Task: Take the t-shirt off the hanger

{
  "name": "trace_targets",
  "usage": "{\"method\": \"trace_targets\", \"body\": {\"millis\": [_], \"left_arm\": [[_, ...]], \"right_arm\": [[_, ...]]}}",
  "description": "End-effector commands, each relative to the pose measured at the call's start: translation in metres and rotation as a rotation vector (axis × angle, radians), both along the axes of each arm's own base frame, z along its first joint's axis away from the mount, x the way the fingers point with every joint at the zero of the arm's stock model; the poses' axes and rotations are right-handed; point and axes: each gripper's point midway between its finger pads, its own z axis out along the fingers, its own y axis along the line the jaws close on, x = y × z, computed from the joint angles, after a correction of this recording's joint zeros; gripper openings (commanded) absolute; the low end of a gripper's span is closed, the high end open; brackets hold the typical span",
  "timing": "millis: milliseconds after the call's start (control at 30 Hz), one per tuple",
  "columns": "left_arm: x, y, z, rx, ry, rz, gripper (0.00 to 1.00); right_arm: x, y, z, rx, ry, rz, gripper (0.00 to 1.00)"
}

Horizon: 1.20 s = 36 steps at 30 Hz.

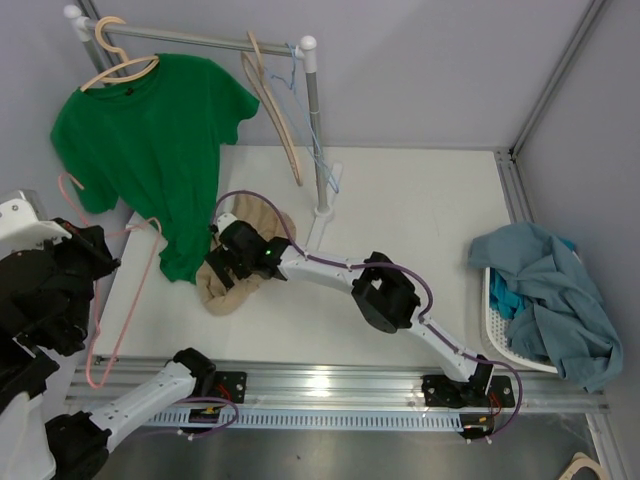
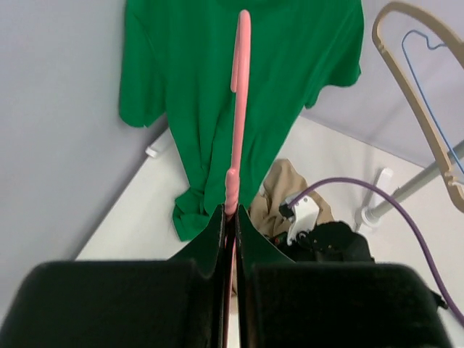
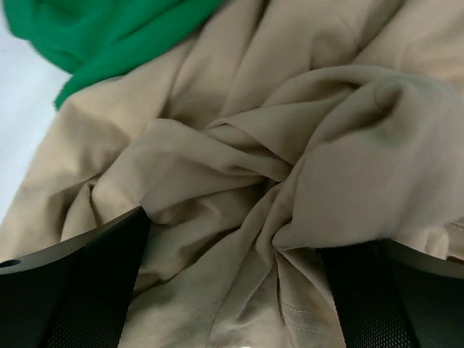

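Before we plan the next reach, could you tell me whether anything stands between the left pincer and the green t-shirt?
Yes: the pink hanger, clamped in the left pincer, sticks out ahead of it and crosses the green t-shirt in the left wrist view. The tan shirt lies lower, off that line.

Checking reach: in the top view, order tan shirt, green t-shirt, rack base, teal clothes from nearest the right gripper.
1. tan shirt, under the right gripper
2. green t-shirt, hem just left
3. rack base, behind right
4. teal clothes, far right edge

Bright, even light; soft shadows.
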Motion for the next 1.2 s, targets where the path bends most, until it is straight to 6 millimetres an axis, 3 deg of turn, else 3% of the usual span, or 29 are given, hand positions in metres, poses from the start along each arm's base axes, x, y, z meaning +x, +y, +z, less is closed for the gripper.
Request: {"method": "trace_targets", "body": {"millis": [0, 133, 233, 300, 333, 367, 433, 467, 500, 533, 567, 600, 633, 700, 733, 800, 833, 900, 967, 1067, 1100, 1133, 1167], "left_arm": [[0.009, 0.006, 0.031, 0.026, -0.087, 0.048, 0.01], [0.026, -0.007, 0.040, 0.035, -0.086, 0.030, 0.01], [0.044, -0.018, 0.043, 0.046, -0.085, 0.023, 0.01], [0.056, -0.028, 0.044, 0.032, -0.080, 0.002, 0.01], [0.070, -0.043, 0.043, 0.020, -0.064, -0.060, 0.01], [0.077, -0.038, 0.042, 0.012, -0.055, -0.030, 0.01], [0.090, -0.040, 0.044, 0.006, -0.056, -0.033, 0.01], [0.102, -0.041, 0.042, 0.010, -0.044, -0.033, 0.01], [0.109, -0.042, 0.042, 0.008, -0.044, -0.039, 0.01], [0.113, -0.037, 0.048, -0.006, -0.063, -0.023, 0.01], [0.125, -0.046, 0.049, -0.016, -0.055, -0.072, 0.01], [0.130, -0.048, 0.052, -0.024, -0.063, -0.084, 0.01], [0.138, -0.047, 0.058, -0.035, -0.085, -0.086, 0.01], [0.161, -0.068, 0.055, -0.055, -0.077, -0.205, 0.01], [0.170, -0.072, 0.064, -0.039, -0.115, -0.231, 0.01], [0.186, -0.079, 0.057, -0.031, -0.115, -0.260, 0.01], [0.191, -0.080, 0.058, -0.021, -0.130, -0.267, 0.01], [0.205, -0.083, 0.059, -0.008, -0.162, -0.277, 0.01], [0.215, -0.085, 0.059, 0.013, -0.165, -0.291, 0.01], [0.228, -0.081, 0.056, 0.027, -0.165, -0.260, 0.01], [0.230, -0.078, 0.064, 0.023, -0.205, -0.242, 0.01], [0.231, -0.079, 0.057, 0.027, -0.203, -0.248, 0.01], [0.232, -0.081, 0.064, 0.033, -0.239, -0.258, 0.01]], "right_arm": [[0.015, -0.020, 0.010, -0.104, -0.053, -0.094, 0.99], [0.004, -0.053, -0.032, -0.289, -0.019, -0.095, 1.00], [-0.034, -0.080, -0.069, -0.417, 0.103, -0.018, 0.99], [-0.054, -0.091, -0.083, -0.464, 0.153, 0.014, 0.99], [-0.064, -0.096, -0.087, -0.480, 0.177, 0.030, 0.99], [-0.083, -0.106, -0.101, -0.519, 0.206, 0.055, 0.85], [-0.104, -0.111, -0.093, -0.510, 0.232, 0.081, 0.47], [-0.123, -0.124, -0.105, -0.534, 0.265, 0.091, 0.14], [-0.134, -0.122, -0.085, -0.485, 0.282, 0.108, 0.00], [-0.144, -0.122, -0.078, -0.455, 0.289, 0.120, 0.00], [-0.156, -0.125, -0.070, -0.435, 0.300, 0.138, 0.00], [-0.180, -0.145, -0.074, -0.462, 0.337, 0.159, 0.00], [-0.193, -0.142, -0.035, -0.376, 0.338, 0.194, 0.00], [-0.209, -0.163, -0.009, -0.352, 0.344, 0.202, 0.00], [-0.205, -0.175, 0.039, -0.284, 0.287, 0.173, 0.00], [-0.190, -0.197, 0.087, -0.218, 0.216, 0.088, 0.00], [-0.174, -0.218, 0.141, -0.113, 0.174, 0.015, 0.00], [-0.142, -0.249, 0.195, -0.006, 0.077, -0.133, 0.00], [-0.101, -0.299, 0.275, 0.162, -0.083, -0.339, 0.00], [-0.072, -0.356, 0.355, 0.321, -0.284, -0.569, 0.00], [-0.058, -0.384, 0.374, 0.312, -0.378, -0.714, 0.00], [-0.053, -0.400, 0.386, 0.299, -0.428, -0.790, 0.00], [-0.045, -0.432, 0.412, 0.271, -0.531, -0.956, 0.00]]}}
